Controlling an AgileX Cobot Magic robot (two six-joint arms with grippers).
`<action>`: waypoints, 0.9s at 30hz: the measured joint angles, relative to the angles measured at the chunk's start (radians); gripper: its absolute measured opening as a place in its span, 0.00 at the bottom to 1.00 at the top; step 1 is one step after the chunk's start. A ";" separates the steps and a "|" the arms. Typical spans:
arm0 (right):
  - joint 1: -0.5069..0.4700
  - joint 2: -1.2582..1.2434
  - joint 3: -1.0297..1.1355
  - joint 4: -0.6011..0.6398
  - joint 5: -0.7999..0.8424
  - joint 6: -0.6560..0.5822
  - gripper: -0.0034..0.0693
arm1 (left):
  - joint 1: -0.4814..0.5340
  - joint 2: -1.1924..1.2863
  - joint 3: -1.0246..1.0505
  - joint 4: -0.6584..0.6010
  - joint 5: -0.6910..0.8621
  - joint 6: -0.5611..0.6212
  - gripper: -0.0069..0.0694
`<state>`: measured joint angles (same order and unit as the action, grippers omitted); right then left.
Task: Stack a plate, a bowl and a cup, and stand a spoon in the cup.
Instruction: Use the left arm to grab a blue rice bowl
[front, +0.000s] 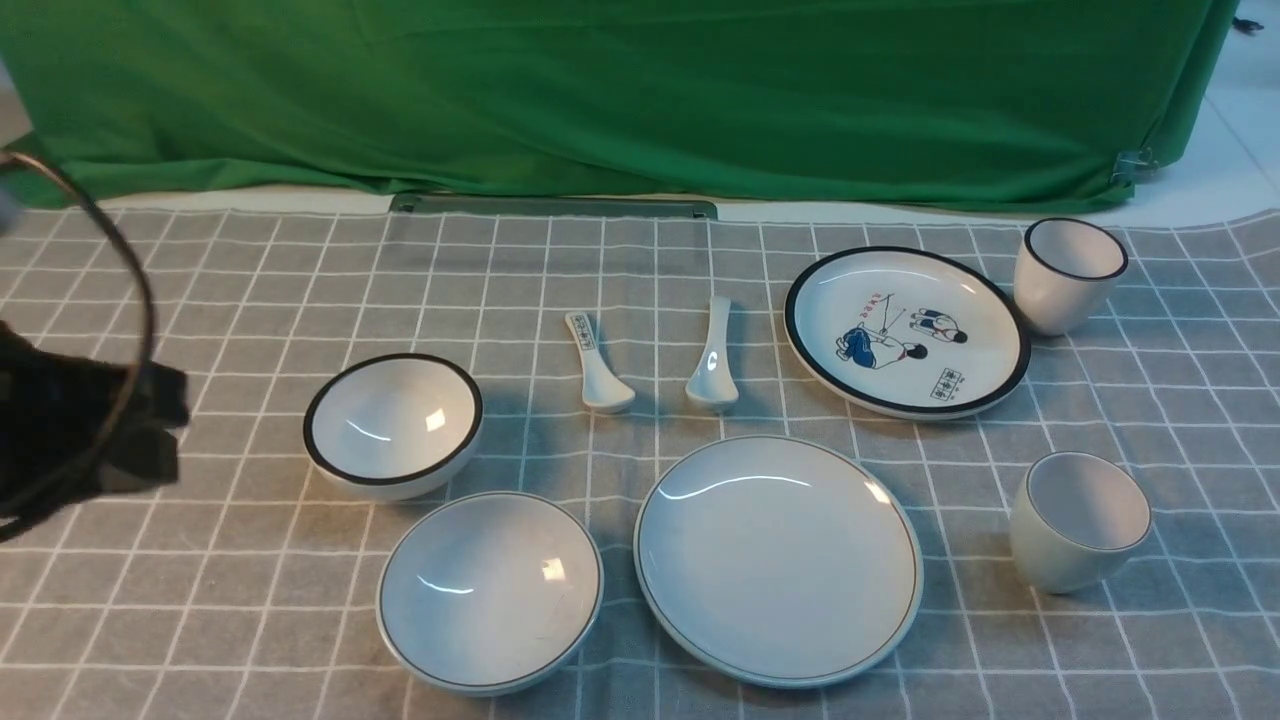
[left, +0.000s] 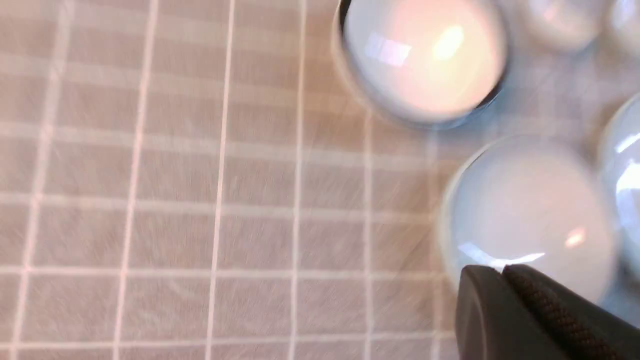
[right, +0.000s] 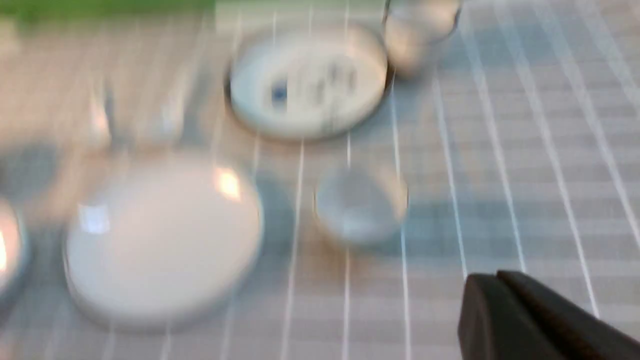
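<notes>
The plain plate (front: 778, 560) lies at the front centre, and shows in the right wrist view (right: 160, 235). The shallow bowl (front: 490, 590) sits to its left and shows in the left wrist view (left: 525, 215). The small cup (front: 1080, 520) stands to the plate's right, blurred in the right wrist view (right: 360, 202). The plain spoon (front: 712, 355) lies behind the plate. My left arm (front: 90, 430) hovers at the left edge; its gripper (left: 502, 270) is shut and empty, near the bowl. My right gripper (right: 495, 277) is shut and empty, and is out of the front view.
A black-rimmed deeper bowl (front: 393, 425) stands behind the shallow bowl. A spoon with a marked handle (front: 595, 365) lies beside the plain one. A cartoon plate (front: 905, 330) and a taller black-rimmed cup (front: 1068, 272) stand at the back right. A green cloth (front: 640, 90) hangs behind.
</notes>
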<state>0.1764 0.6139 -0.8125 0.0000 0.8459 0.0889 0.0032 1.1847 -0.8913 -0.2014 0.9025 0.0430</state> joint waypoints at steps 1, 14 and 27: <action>0.028 0.097 -0.057 -0.007 0.096 -0.034 0.09 | -0.035 0.055 0.000 0.000 -0.015 0.002 0.09; 0.059 0.326 -0.117 -0.008 0.131 -0.089 0.10 | -0.336 0.324 -0.061 0.201 -0.143 -0.199 0.14; 0.059 0.330 -0.118 -0.007 0.108 -0.102 0.11 | -0.371 0.484 -0.061 0.291 -0.230 -0.324 0.71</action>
<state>0.2352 0.9443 -0.9308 -0.0071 0.9540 -0.0135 -0.3681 1.6682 -0.9522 0.0896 0.6723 -0.2810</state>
